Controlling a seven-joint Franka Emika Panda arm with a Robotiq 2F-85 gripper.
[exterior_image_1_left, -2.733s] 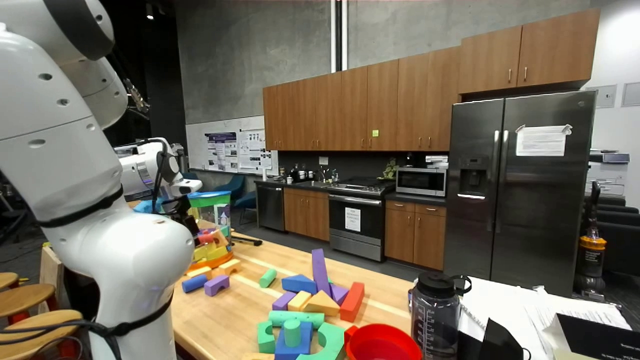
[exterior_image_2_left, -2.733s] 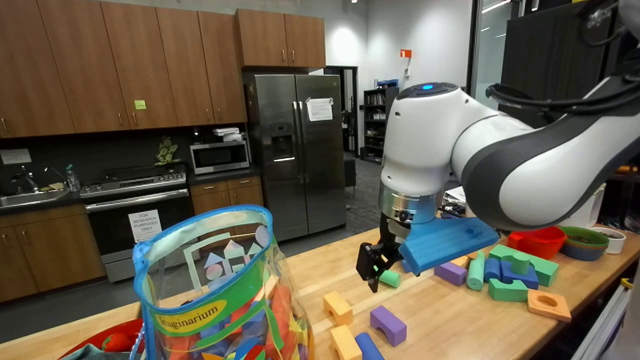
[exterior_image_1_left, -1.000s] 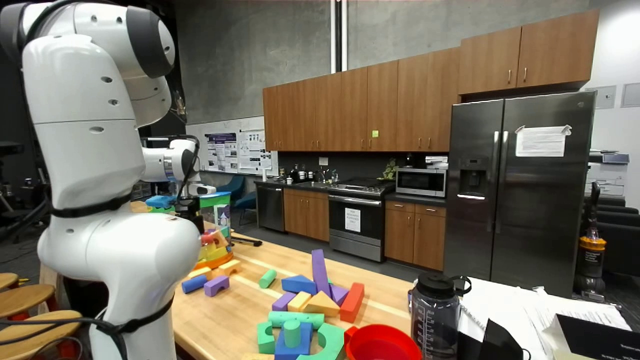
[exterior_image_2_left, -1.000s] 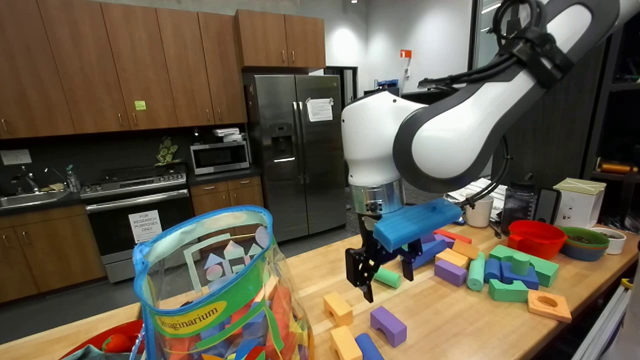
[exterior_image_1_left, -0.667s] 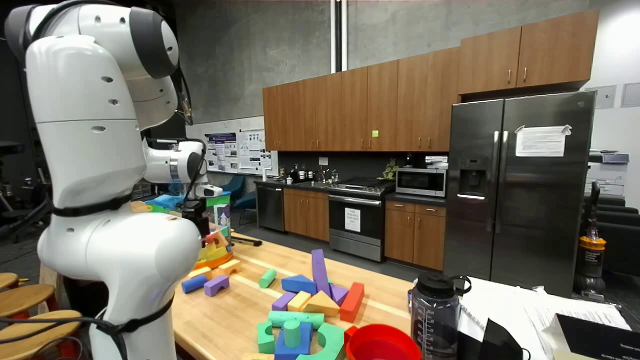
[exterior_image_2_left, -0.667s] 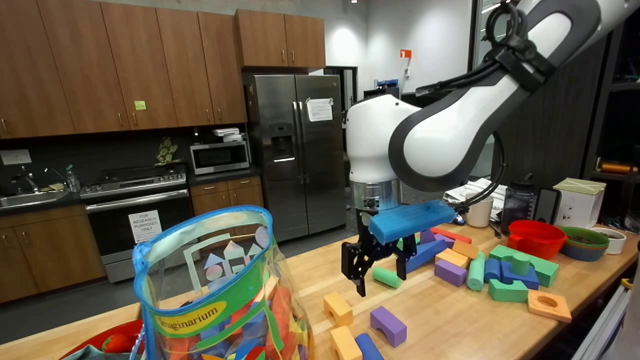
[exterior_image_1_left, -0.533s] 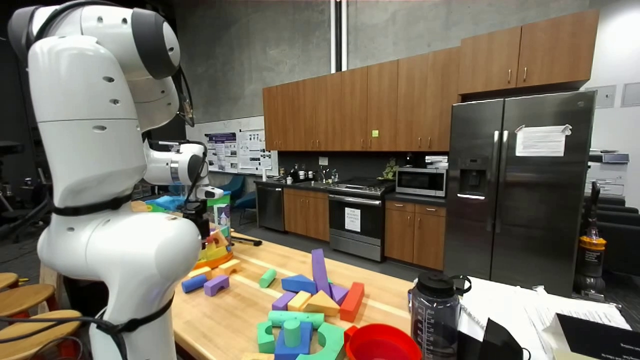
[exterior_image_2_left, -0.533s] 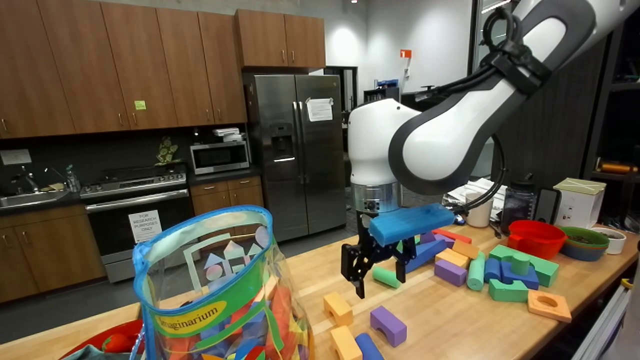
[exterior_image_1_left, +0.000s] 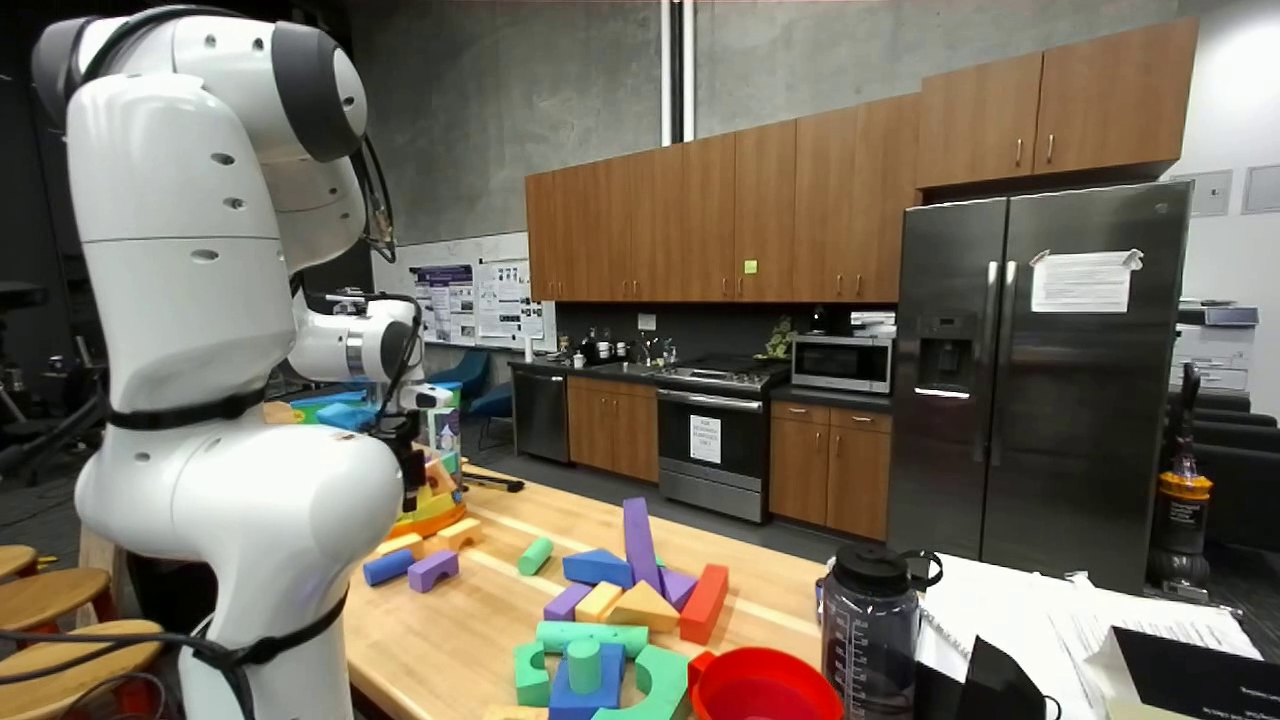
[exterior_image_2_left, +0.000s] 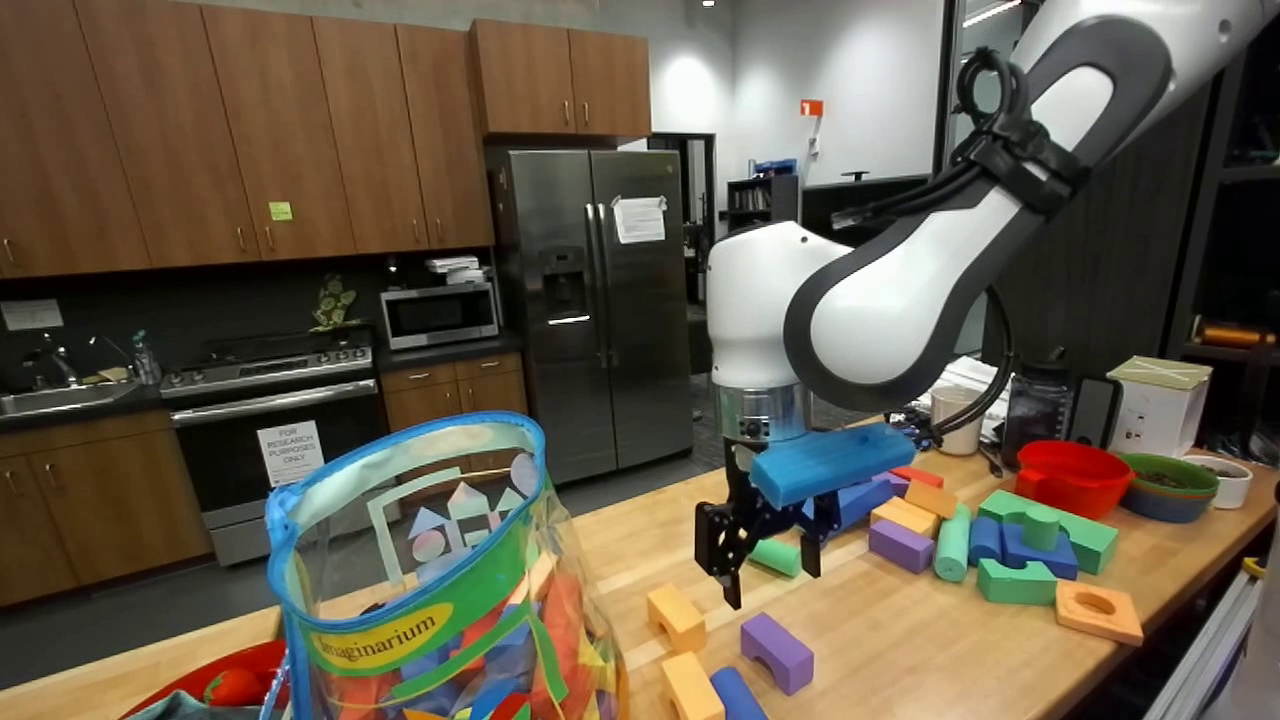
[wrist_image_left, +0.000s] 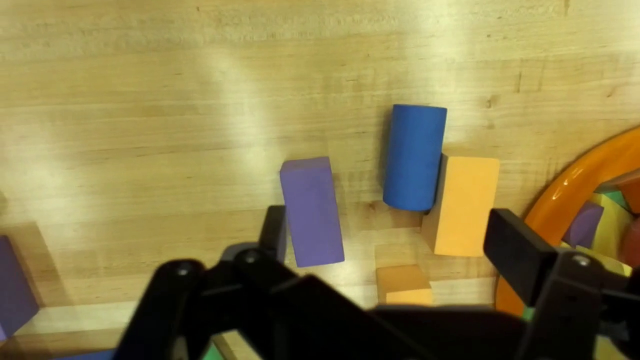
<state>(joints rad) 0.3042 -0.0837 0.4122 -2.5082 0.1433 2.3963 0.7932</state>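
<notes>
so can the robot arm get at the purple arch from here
Probably yes: the gripper is open and empty, and no block lies on or against the purple arch. In the wrist view it appears beside one finger, so a sideways shift may be needed.

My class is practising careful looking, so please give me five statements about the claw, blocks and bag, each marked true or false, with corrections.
1. The claw hangs open above the table. True.
2. The blue cylinder lies between the purple arch and an orange block. True.
3. The claw grips the purple arch. False: it holds nothing; the purple arch rests on the table.
4. The bag has blocks inside. True.
5. The blocks in the bag are all red. False: blue and yellow ones show too.
</notes>
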